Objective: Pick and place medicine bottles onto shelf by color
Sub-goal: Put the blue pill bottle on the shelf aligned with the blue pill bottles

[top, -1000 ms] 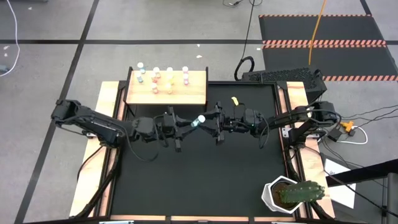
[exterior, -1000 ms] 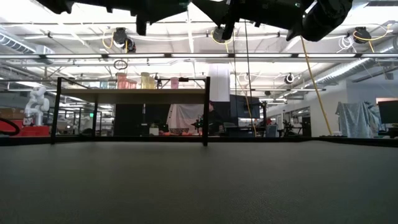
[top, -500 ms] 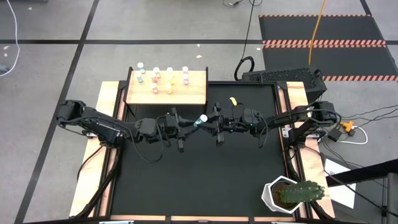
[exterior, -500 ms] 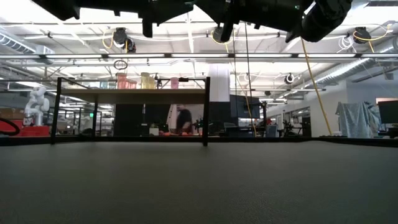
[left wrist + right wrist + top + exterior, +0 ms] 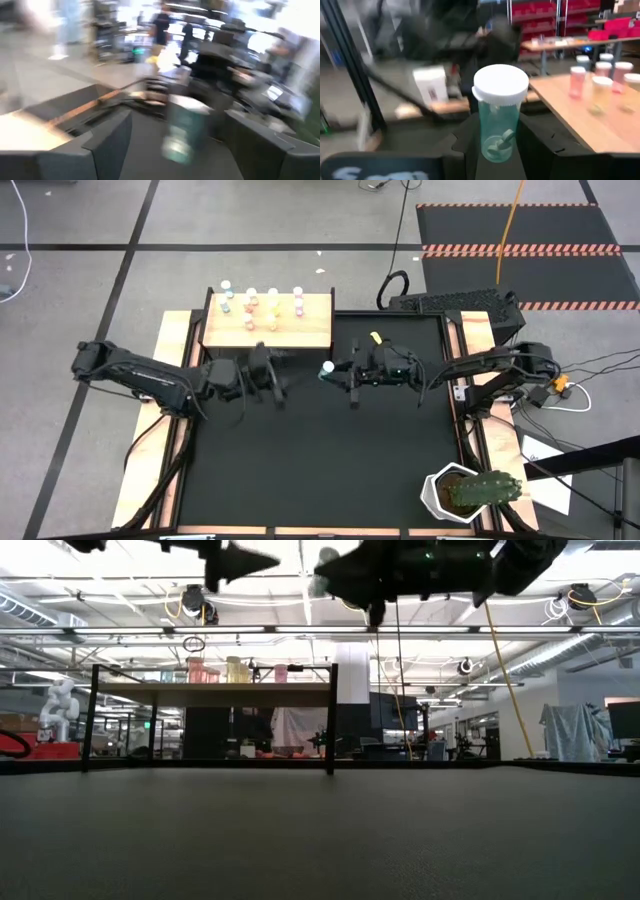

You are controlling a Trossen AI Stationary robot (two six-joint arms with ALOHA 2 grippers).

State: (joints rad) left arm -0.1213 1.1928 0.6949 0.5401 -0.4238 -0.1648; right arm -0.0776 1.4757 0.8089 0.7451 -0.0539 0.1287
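A teal-blue medicine bottle [image 5: 327, 368] with a white cap hangs above the middle of the black mat, with my right gripper [image 5: 337, 370] shut on it. My left gripper [image 5: 276, 371] stands open a short way toward the table's left, clear of the bottle, with nothing between its fingers. In the left wrist view the bottle [image 5: 184, 127] shows blurred ahead of the gripper. The pale-wood shelf [image 5: 300, 330] stands on dark legs at the far left. Several pink, yellow and blue bottles [image 5: 260, 305] stand on its top. My right gripper pinches the bottle's lower body [image 5: 499, 137] between its two fingers [image 5: 465, 145]. The fingers come in level from the table's right. The bottle stands about upright, its white cap [image 5: 500, 85] above the fingers, lifted clear of the mat.
A small yellow object [image 5: 376, 339] sits on my right arm near its gripper. A white pot with a cactus [image 5: 465, 492] sits at the near right corner. Pale wooden strips [image 5: 168, 380] run along both sides of the mat. The shelf's dark legs [image 5: 331, 720] show in the low view.
The bottle was between both grippers. My right gripper has taken it over and tipped toward level. My left gripper has let go and drawn back toward the table's left edge. The bottle has stayed above the mat's middle and now stands more upright.
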